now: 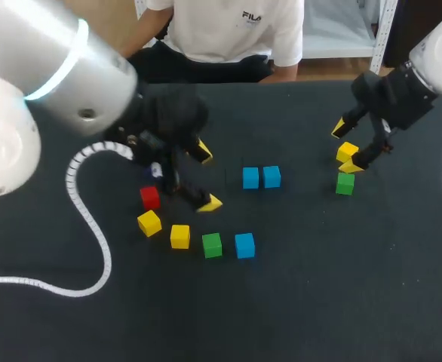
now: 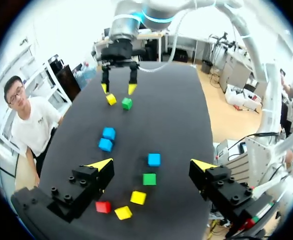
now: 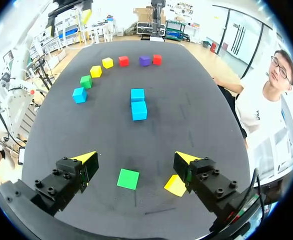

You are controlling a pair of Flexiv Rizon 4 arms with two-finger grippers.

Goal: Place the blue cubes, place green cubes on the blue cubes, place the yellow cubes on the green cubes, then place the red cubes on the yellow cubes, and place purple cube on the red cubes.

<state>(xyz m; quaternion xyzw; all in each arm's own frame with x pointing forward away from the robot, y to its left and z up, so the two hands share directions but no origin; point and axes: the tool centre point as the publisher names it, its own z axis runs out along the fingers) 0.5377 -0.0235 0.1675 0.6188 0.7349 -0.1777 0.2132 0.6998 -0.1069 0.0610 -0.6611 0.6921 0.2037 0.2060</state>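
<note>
Two blue cubes [image 1: 250, 178] [image 1: 271, 176] sit side by side mid-table. In a curved row nearer me lie a blue cube [image 1: 244, 245], a green cube [image 1: 212, 245], two yellow cubes [image 1: 179, 236] [image 1: 149, 223] and a red cube [image 1: 150, 197]. My left gripper [image 1: 206, 179] hangs open above the row's left end; its wrist view has the single blue cube [image 2: 154, 159] between its fingers, below them. The purple cube [image 3: 145, 60] and a second red cube [image 3: 157, 59] show in the right wrist view. My right gripper [image 1: 345, 148] is open over a yellow cube [image 1: 347, 151] and a green cube [image 1: 345, 183].
The left arm's white coiled cable [image 1: 93, 226] loops over the dark table [image 1: 319, 286] at the left. The front part of the table holds no cubes.
</note>
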